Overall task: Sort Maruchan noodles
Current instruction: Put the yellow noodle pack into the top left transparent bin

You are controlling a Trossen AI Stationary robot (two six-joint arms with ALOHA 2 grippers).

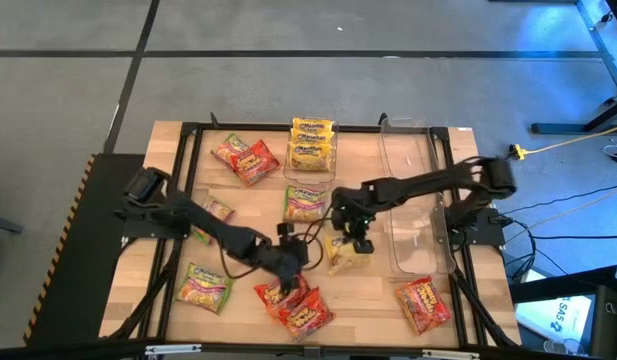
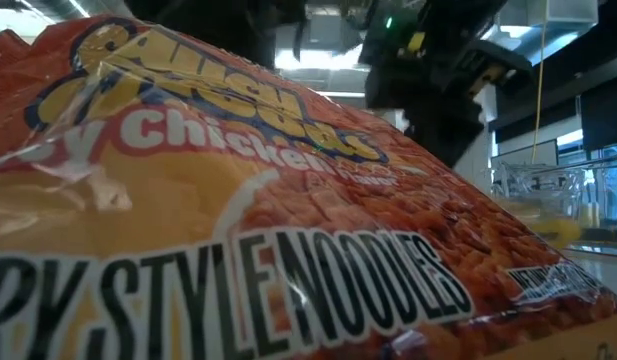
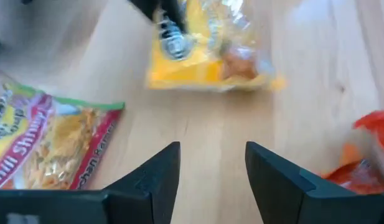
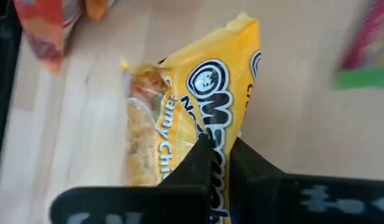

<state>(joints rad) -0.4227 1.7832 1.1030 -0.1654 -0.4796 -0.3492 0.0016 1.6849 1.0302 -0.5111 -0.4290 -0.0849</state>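
Note:
Maruchan noodle packets lie scattered on the wooden table (image 1: 248,225). A yellow packet (image 1: 346,256) (image 4: 204,81) (image 3: 210,62) near the table's middle has my right gripper (image 1: 353,243) (image 4: 218,140) shut on it. My left gripper (image 1: 300,257) (image 3: 210,152) hovers just left of it, open, with only bare wood between its fingers. A green packet (image 1: 305,203) (image 3: 42,146) lies farther back. Red-orange packets (image 1: 293,300) (image 3: 366,165) lie near the front edge. My right gripper pinches the yellow packet between its two fingers at one edge of the wrapper (image 4: 207,127). The fingers slant down from above, from the table's right. The packet hangs tilted below them; whether its lower edge (image 3: 210,84) still touches the wood, I cannot tell.
A clear bin (image 1: 313,150) at the back holds yellow packets. A second clear bin (image 1: 413,215) stands at the right. More packets lie at back left (image 1: 243,157), left (image 1: 216,212), front left (image 1: 206,286) and front right (image 1: 423,304). A red-orange packet (image 2: 238,230) fills the low view.

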